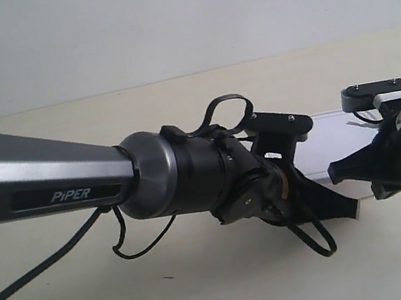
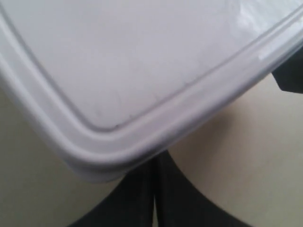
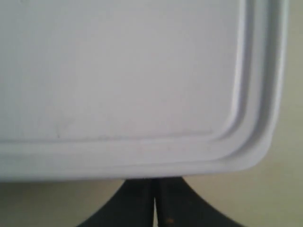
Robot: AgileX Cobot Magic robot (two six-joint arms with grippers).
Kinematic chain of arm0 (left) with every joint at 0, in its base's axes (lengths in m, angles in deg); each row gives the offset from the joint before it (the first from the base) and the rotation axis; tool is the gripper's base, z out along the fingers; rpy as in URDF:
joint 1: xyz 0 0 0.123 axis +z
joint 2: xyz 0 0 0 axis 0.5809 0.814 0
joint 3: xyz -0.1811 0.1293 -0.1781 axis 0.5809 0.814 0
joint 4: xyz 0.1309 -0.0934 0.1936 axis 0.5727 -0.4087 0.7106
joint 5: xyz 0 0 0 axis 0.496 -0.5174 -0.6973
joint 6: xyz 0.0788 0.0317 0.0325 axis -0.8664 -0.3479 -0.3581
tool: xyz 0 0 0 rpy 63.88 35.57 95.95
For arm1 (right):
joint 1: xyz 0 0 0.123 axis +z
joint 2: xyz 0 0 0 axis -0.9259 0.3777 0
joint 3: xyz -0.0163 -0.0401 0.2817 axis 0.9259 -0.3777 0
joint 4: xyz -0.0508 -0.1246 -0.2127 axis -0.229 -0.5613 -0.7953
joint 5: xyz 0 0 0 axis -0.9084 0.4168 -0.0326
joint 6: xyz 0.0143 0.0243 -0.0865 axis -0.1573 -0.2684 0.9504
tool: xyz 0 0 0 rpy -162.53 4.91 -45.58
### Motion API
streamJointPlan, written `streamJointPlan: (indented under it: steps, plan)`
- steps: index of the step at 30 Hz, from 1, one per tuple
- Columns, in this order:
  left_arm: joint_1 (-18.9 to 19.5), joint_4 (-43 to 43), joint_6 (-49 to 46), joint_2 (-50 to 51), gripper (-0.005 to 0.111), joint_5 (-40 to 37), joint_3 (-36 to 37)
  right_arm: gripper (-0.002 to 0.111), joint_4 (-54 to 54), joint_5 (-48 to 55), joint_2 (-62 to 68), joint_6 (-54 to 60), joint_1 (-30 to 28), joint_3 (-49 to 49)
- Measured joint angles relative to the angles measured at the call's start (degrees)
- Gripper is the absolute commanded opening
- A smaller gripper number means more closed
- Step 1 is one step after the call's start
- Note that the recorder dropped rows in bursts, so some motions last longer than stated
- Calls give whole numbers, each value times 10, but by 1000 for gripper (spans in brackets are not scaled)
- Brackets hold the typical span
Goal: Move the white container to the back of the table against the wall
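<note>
The white container [image 1: 331,133] lies flat on the table [image 1: 177,107], mostly hidden behind two arms in the exterior view. The arm at the exterior view's left has its gripper [image 1: 343,209] at the box's near edge. The arm at the exterior view's right has its gripper [image 1: 341,169] at the box's right side. In the left wrist view the left gripper [image 2: 154,172] is shut, its tips tucked under a rounded corner of the container [image 2: 142,61]. In the right wrist view the right gripper [image 3: 154,185] is shut against a long side of the container [image 3: 118,71].
The plain pale wall [image 1: 161,17] rises behind the table's far edge, with a strip of bare table between it and the box. Loose black cables [image 1: 318,242] hang from the left-hand arm's wrist. A dark part [image 2: 289,78] shows beside the lid's edge.
</note>
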Motion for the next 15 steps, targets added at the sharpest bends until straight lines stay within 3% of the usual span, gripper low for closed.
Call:
streamJointPlan:
  steps: [15]
  plan:
    - [36,13,-5,61,0,-1,-88,0,-6,-44,80,21,0,92]
